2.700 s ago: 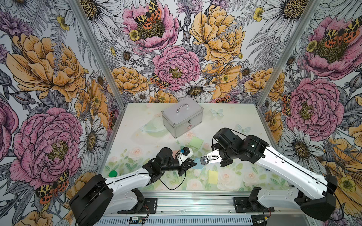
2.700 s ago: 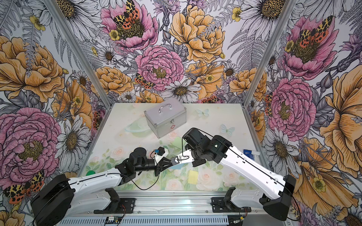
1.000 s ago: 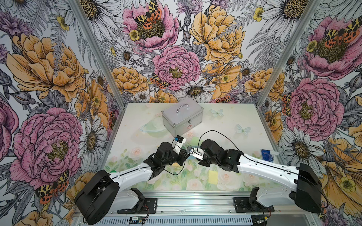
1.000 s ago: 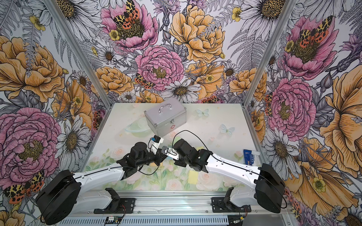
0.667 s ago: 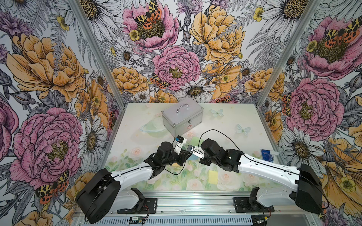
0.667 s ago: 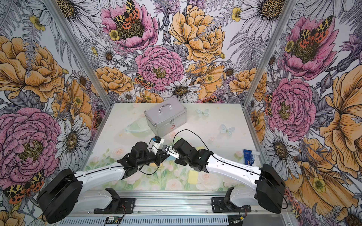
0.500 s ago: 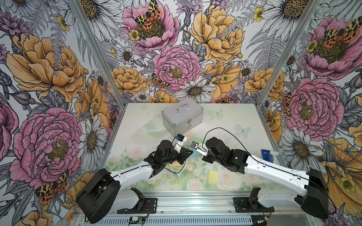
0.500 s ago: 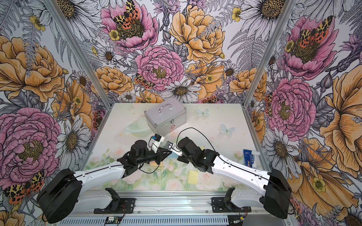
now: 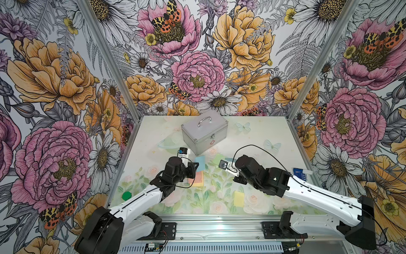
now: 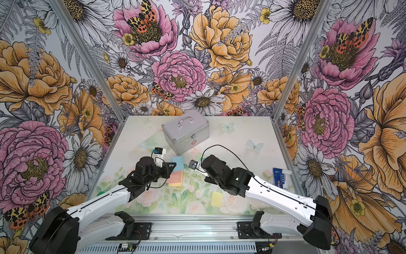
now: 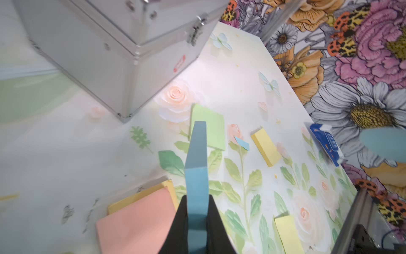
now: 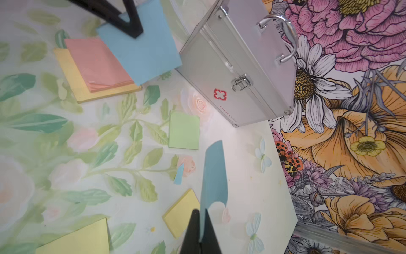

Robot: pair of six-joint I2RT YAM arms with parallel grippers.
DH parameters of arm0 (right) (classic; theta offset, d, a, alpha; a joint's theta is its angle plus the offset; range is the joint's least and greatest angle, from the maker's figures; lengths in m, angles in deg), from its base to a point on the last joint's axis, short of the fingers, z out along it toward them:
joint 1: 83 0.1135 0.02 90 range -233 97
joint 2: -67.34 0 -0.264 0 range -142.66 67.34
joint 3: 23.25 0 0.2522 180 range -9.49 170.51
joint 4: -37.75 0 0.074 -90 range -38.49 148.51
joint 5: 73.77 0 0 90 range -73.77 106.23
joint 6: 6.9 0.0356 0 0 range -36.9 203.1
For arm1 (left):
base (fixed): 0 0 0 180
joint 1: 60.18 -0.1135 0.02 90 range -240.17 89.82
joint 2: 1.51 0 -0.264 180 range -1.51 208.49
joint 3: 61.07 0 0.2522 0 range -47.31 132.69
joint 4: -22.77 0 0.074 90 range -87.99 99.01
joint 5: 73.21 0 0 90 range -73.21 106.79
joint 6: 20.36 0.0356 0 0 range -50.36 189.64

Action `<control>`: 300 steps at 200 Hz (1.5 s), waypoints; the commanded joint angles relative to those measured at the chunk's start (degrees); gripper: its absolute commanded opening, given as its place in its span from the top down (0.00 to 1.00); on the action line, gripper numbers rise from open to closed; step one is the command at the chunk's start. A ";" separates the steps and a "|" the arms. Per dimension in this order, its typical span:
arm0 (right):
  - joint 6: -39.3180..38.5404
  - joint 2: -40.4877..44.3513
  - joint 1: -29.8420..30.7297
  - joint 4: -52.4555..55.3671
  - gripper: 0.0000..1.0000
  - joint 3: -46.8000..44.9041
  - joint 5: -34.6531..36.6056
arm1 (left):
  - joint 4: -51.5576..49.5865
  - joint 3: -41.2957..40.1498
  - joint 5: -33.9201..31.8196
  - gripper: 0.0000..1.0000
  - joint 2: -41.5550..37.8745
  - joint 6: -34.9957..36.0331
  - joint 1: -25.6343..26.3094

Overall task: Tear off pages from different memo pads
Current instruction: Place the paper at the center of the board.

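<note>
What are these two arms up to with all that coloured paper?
They are tearing sheets off sticky-note pads. The left tool grips the blue pad, and the right tool pinches a single blue sheet, already apart from that pad. The pink pad lies on a yellow pad on the table.

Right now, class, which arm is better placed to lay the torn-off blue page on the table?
Right. The right claw is shut on the blue page over the table; the left claw is occupied, shut on the blue memo pad.
</note>
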 commanded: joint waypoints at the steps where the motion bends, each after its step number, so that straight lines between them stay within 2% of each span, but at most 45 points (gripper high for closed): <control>1: 5.51 -5.87 3.95 8.97 1.00 1.08 2.14 | -8.92 -1.91 -17.46 1.00 -12.04 -3.53 -0.21; 27: 12.70 -13.38 8.81 12.17 1.00 2.53 -0.55 | -16.12 -3.43 -26.80 1.00 -26.50 -2.53 -0.20; 55: 20.43 -23.45 13.38 14.42 1.00 6.22 -3.73 | -17.37 -5.72 -28.61 1.00 -36.13 -3.35 0.05; 70: 23.39 -28.48 15.53 14.16 1.00 8.23 -6.21 | -17.77 -5.88 -28.53 1.00 -38.20 -3.35 0.14; 95: 25.89 -35.45 17.12 14.07 1.00 10.76 -6.03 | -17.97 -6.00 -28.37 1.00 -39.28 -3.35 0.62; 146: 27.11 -41.58 17.13 10.63 0.76 13.29 -6.60 | -18.09 -6.06 -27.57 1.00 -39.37 -3.35 0.76; 162: 26.85 -40.78 17.09 9.70 0.68 13.13 -7.04 | -18.01 -5.99 -27.15 1.00 -39.37 -3.39 0.85; 174: 26.58 -39.35 17.02 9.25 0.54 12.79 -7.20 | -17.87 -6.02 -26.76 1.00 -39.35 -3.43 0.82; 176: 26.53 -38.99 17.07 9.19 0.48 12.70 -7.25 | -17.86 -6.05 -26.69 1.00 -39.30 -3.43 0.84; 179: 26.49 -38.50 16.99 9.15 0.31 12.50 -7.40 | -17.81 -6.01 -26.62 1.00 -39.34 -3.44 0.85; 180: 26.47 -38.28 16.95 9.14 0.16 12.48 -7.51 | -17.79 -5.99 -26.60 1.00 -39.36 -3.44 0.85; 181: 26.46 -38.08 16.98 9.10 0.08 12.43 -7.56 | -17.78 -6.02 -26.54 1.00 -39.36 -3.44 0.85; 183: 26.34 -37.73 16.91 9.06 0.03 12.35 -7.84 | -17.75 -6.09 -26.50 1.00 -39.37 -3.44 0.85; 185: 26.23 -37.44 16.87 9.01 0.01 12.26 -8.04 | -17.70 -6.11 -26.45 1.00 -39.31 -3.44 0.85; 230: 26.14 -26.38 14.53 9.14 0.01 9.63 -7.31 | -15.14 -6.96 -24.14 1.00 -39.11 -2.92 0.78; 258: 28.55 -17.49 8.86 8.61 0.01 9.05 -3.43 | -7.23 -9.29 -16.83 1.00 -38.33 -2.58 0.76; 276: 39.71 -12.58 1.52 6.74 0.01 9.09 0.77 | 3.52 -12.23 -5.39 1.00 -36.76 -2.60 0.25; 289: 52.55 -9.75 -3.62 7.98 0.01 8.66 6.35 | 11.81 -14.22 2.48 1.00 -34.36 -3.45 -0.50; 294: 54.96 -8.62 -5.70 7.71 0.01 7.93 6.01 | 14.20 -14.60 4.77 1.00 -33.10 -4.03 -0.72; 300: 53.70 -7.44 -7.67 5.54 0.02 7.02 2.83 | 16.90 -14.88 7.15 1.00 -31.46 -4.68 -1.06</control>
